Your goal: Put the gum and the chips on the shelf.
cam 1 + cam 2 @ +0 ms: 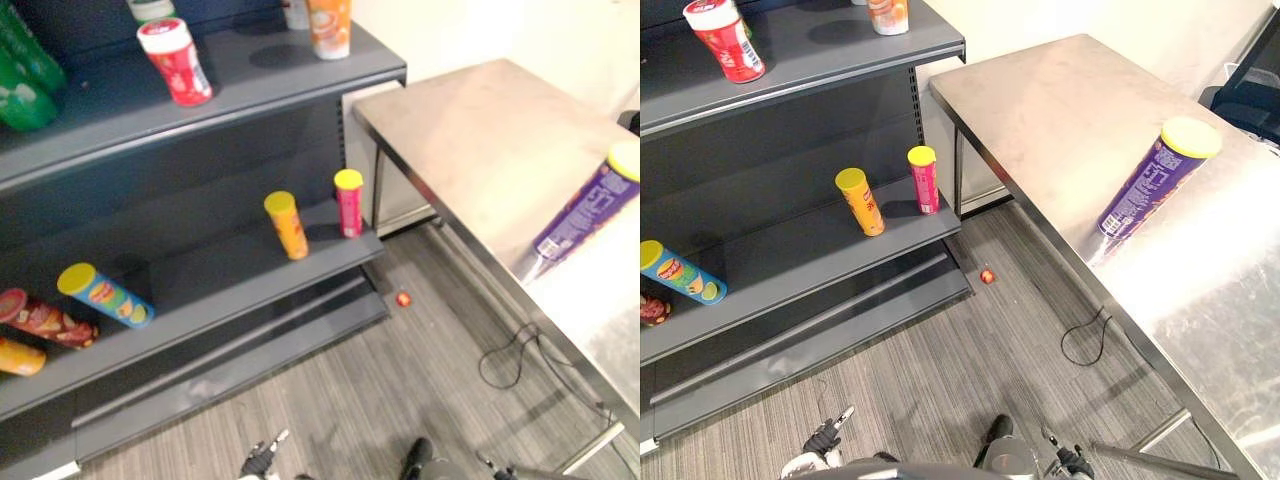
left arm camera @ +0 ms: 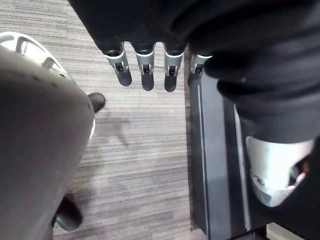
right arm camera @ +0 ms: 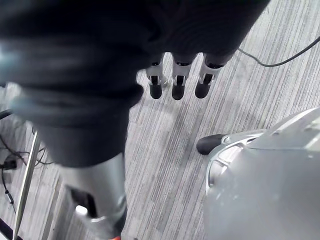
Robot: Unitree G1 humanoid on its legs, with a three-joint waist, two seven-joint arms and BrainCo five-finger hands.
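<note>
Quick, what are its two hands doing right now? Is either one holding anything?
Left hand: open, holding nothing.
Right hand: open, holding nothing.

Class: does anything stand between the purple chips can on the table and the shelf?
Nothing visible. The table is bare from the purple chips can to the shelf, where an orange can and a pink can stand near that end.
</note>
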